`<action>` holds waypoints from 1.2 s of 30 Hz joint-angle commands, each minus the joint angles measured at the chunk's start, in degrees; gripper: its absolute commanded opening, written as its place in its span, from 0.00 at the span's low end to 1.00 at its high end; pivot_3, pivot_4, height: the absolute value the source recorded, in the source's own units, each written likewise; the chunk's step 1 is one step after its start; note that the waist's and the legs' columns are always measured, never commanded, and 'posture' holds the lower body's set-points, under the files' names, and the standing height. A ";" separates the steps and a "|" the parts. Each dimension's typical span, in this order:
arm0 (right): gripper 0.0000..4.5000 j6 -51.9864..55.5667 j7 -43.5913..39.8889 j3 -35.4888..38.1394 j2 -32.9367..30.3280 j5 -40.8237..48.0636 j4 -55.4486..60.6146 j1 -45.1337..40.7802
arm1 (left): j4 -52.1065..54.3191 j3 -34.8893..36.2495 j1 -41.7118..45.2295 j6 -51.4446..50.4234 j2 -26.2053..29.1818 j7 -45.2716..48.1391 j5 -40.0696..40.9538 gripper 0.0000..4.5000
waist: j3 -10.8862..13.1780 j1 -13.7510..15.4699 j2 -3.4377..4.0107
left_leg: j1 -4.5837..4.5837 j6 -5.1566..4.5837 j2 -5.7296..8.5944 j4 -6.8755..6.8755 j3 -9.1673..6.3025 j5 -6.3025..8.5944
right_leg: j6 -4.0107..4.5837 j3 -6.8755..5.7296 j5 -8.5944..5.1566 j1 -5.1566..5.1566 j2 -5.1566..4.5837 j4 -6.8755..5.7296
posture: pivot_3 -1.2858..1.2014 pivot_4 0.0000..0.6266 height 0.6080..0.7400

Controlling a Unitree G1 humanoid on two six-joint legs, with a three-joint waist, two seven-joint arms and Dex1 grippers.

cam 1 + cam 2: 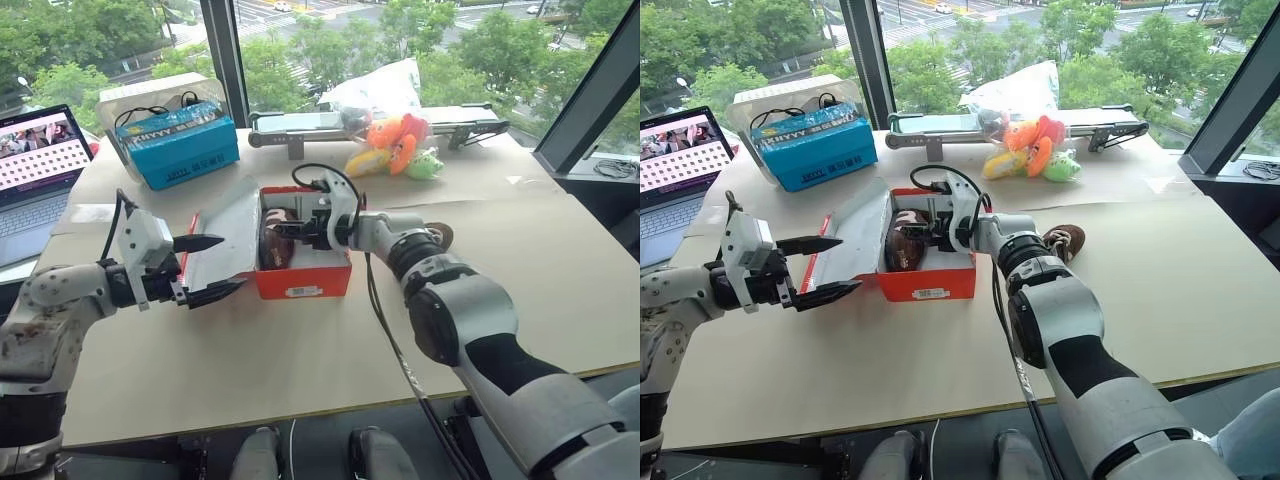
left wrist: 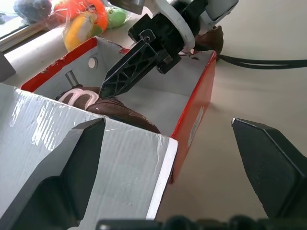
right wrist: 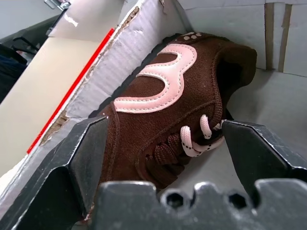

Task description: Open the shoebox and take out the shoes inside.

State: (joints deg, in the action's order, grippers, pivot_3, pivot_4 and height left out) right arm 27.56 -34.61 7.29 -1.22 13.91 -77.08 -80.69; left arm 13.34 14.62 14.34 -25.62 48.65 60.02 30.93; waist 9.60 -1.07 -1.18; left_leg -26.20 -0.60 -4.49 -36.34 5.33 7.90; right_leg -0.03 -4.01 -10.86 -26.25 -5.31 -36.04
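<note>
**Right gripper inside the open shoebox, over a brown shoe**

The right gripper reaches into the red rectangular cardboard shoebox with its two black fingers spread wide. In the right wrist view the fingers stand on either side of a dark brown suede child's sneaker with a pale pink wavy marking and pink-and-brown laces; whether they touch it I cannot tell. The sneaker lies on the box's white floor, close against the wall on the lid's side.

The left gripper is at the free edge of the opened lid, its fingers also spread. The lid's edge lies between them, one finger above and one below, without a visible pinch. The lid leans outward to the robot's left, its white inside facing up, with strips of clear tape across it.

A second dark brown sneaker lies on the table just beside the box's right wall, next to the right forearm.

The box stands near the middle of the beige table. Farther back are a blue box with white lettering, a bag of orange and green plush toys, and an open laptop at the left edge.
</note>
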 commanded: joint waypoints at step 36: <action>0.01 -1.26 8.57 12.40 2.96 -1.63 -0.41 2.97 | 6.45 5.56 -4.31 -2.09 2.76 -1.23 2.09 1.00 | -0.03 -0.36 -0.04 | 0.06 0.01 -0.01 0.01 -0.01 0.01 | 0.00 0.01 0.00 0.06 0.00 0.01 | 0.52 0.24 1.00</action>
State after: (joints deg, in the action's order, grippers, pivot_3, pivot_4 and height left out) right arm 26.49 -26.16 19.11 1.72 12.52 -77.77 -78.00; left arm 18.20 18.80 9.66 -27.85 50.35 58.88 31.87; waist 9.57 -1.43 -1.22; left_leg -26.14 -0.59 -4.50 -36.33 5.32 7.91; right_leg -0.03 -4.01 -10.86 -26.19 -5.31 -36.03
